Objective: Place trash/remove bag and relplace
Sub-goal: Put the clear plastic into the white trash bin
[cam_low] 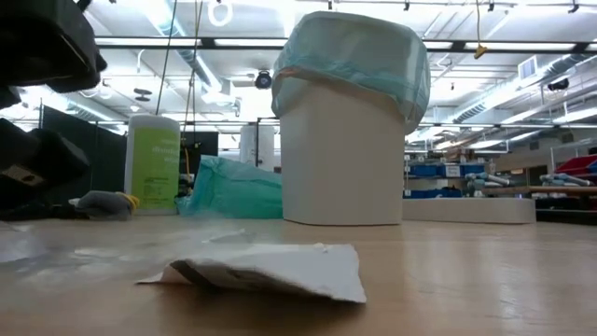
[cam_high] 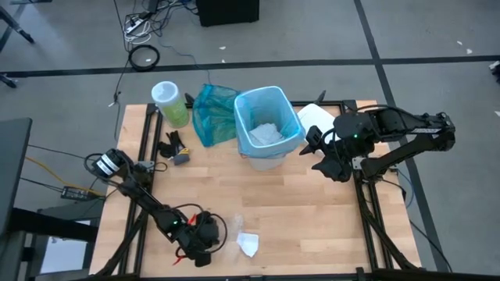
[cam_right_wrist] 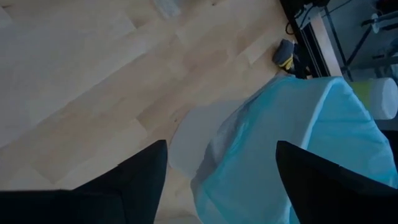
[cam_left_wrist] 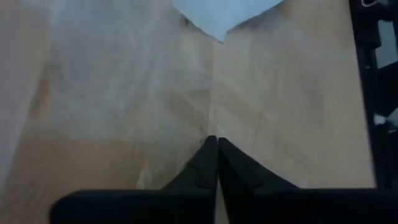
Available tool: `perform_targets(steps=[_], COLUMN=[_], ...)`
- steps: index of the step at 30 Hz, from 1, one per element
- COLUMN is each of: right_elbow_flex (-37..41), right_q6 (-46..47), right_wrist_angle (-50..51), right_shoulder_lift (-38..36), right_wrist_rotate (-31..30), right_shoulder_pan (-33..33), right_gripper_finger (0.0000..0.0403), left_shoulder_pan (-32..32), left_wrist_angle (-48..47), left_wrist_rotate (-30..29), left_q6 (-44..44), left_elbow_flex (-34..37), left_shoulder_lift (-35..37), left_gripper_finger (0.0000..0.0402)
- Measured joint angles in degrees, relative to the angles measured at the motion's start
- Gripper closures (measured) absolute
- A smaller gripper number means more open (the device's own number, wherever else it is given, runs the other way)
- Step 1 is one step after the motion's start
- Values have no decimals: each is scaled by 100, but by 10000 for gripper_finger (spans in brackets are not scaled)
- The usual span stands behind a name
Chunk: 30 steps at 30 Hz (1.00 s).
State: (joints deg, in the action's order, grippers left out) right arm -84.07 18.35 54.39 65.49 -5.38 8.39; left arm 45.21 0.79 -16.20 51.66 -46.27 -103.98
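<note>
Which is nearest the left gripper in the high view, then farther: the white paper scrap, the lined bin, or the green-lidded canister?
1. White paper scrap, just beside the left gripper near the front edge.
2. Lined bin, mid-table toward the back.
3. Green-lidded canister, back-left corner.

Two dark fingers (cam_right_wrist: 140, 177) spread wide over the wooden table (cam_right_wrist: 81, 81), framing the bag (cam_right_wrist: 298, 130) (sky-blue, draped over a white bin (cam_right_wrist: 189, 140)) below.

Your left gripper (cam_left_wrist: 213, 163) sits low at the table's near edge, fingertips pressed together. Your right gripper (cam_right_wrist: 221, 180) hangs at the far right, fingers spread wide.
</note>
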Motion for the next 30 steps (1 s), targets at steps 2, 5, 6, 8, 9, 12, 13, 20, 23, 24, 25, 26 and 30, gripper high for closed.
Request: perform_targets(steps=[2, 5, 6, 8, 9, 12, 13, 20, 23, 24, 25, 26, 30], right_elbow_flex=[0, 0, 0, 0, 0, 0, 0, 0, 0, 0, 0, -1, -2], right_q6=[2, -2, -2, -38, -48, -175, -225, -529, -639, -673, -706, -760, -925], right_wrist_angle=[0, 0, 0, 0, 6, 10, 11, 15, 15, 16, 16, 15, 17], right_shoulder_lift=[0, 0, 0, 0, 0, 0, 0, 0, 0, 0, 0, 0, 0], right_wrist_rotate=[2, 2, 1, 0, 0, -1, -5, -94, -96, -96, -98, -98, -105], right_shoulder_pan=[-6, -6, -6, -6, -6, -6, -6, -12, -27, -27, -34, -50, -77], right_gripper_finger=[121, 126, 128, 132, 134, 141, 144, 161, 164, 165, 165, 165, 165], left_shoulder_pan=[-42, -150, -185, -249, -283, -358, -391, -655, -822, -885, -945, -1000, -1278], left_wrist_angle=[-21, -94, -151, -250, -317, -742, -940, -2522, -3093, -3302, -3551, -3797, -4550], left_wrist_rotate=[68, 222, 286, 369, 384, 311, 223, -517, -684, -704, -739, -775, -929], left_q6=[112, 297, 349, 406, 404, 406, 405, -48, -270, -384, -520, -699, -1641], left_elbow_flex=[-1, -42, -89, -194, -259, -486, -607, -1505, -1916, -2075, -2243, -2413, -3057], left_shoulder_lift=[-2, 22, 30, 103, 158, 360, 479, 1212, 1465, 1504, 1526, 1538, 1554], left_gripper_finger=[394, 398, 398, 399, 399, 400, 400, 400, 401, 401, 401, 401, 401])
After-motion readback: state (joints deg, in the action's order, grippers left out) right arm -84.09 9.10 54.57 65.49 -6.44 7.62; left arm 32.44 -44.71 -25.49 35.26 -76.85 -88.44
